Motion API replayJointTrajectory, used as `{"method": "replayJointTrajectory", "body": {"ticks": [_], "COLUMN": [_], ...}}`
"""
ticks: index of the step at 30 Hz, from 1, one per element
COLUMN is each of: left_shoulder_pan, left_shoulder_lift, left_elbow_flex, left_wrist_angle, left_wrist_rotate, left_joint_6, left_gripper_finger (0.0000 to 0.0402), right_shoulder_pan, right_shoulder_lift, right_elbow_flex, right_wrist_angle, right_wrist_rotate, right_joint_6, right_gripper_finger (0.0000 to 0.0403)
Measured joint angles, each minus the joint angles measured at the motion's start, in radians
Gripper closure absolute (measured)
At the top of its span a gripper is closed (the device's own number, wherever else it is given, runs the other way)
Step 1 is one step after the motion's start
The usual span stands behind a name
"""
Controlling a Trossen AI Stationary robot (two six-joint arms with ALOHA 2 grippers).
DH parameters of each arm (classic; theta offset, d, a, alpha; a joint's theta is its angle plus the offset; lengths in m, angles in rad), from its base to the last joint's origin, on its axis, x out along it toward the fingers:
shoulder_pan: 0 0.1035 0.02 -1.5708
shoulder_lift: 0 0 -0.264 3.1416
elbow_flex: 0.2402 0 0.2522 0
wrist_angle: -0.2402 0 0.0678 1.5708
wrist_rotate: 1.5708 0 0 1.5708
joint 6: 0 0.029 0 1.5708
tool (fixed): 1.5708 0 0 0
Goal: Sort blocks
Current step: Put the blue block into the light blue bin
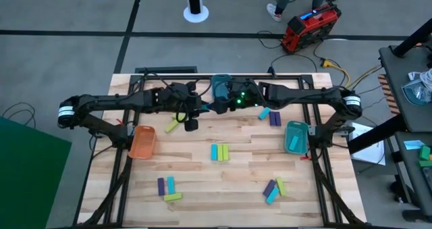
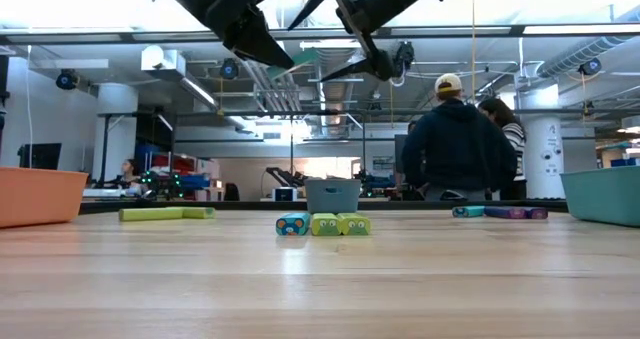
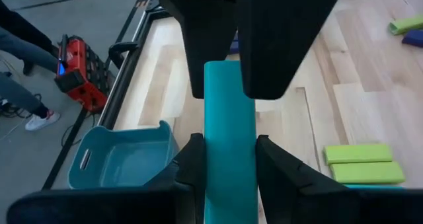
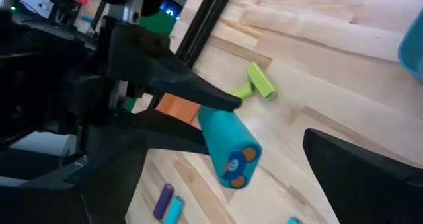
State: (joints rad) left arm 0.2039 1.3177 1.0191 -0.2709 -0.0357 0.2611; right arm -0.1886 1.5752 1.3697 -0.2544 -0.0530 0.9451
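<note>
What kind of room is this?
Probably a robotics lab or workshop: a light wooden table framed by two dark robot arms, exposed ceiling pipes above, a red toolbox-like case on the grey floor, and people working behind.

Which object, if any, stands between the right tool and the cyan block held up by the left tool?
Nothing visible does. The left tool is shut on the cyan block above the table. The right tool is open and straddles the end of the block. The other blocks lie below on the wood, except a cyan one in the teal bin at the right.
</note>
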Motion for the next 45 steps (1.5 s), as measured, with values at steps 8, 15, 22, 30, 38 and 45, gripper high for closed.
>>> {"method": "replayJointTrajectory", "body": {"ticks": [8, 15, 22, 30, 38, 45], "left_shoulder_pan": [0.000, 0.000, 0.000, 0.000, 0.000, 0.000], "left_shoulder_lift": [-0.008, -0.012, -0.012, -0.014, -0.015, -0.015], "left_elbow_flex": [0.000, 0.003, 0.013, 0.015, 0.016, 0.016], "left_wrist_angle": [0.000, 0.000, -0.003, -0.009, -0.085, -0.158], "left_wrist_rotate": [0.000, 0.000, -0.003, 0.002, 0.001, 0.001], "left_joint_6": [0.000, 0.003, 0.019, -0.016, -0.036, -0.046], "left_gripper_finger": [0.0327, 0.0327, 0.0327, 0.0251, 0.0206, 0.0214], "right_shoulder_pan": [0.000, 0.000, -0.002, -0.016, -0.013, 0.026], "right_shoulder_lift": [0.007, 0.009, 0.011, 0.003, -0.028, -0.075], "right_elbow_flex": [0.000, 0.000, 0.003, 0.000, 0.122, 0.172], "right_wrist_angle": [-0.006, -0.003, 0.011, -0.044, -0.714, -1.260], "right_wrist_rotate": [0.000, 0.001, 0.000, -0.019, -0.052, 0.001], "right_joint_6": [-0.001, -0.003, 0.001, -0.019, -0.076, -0.031], "right_gripper_finger": [0.0090, 0.0206, 0.0336, 0.0352, 0.0352, 0.0352]}}
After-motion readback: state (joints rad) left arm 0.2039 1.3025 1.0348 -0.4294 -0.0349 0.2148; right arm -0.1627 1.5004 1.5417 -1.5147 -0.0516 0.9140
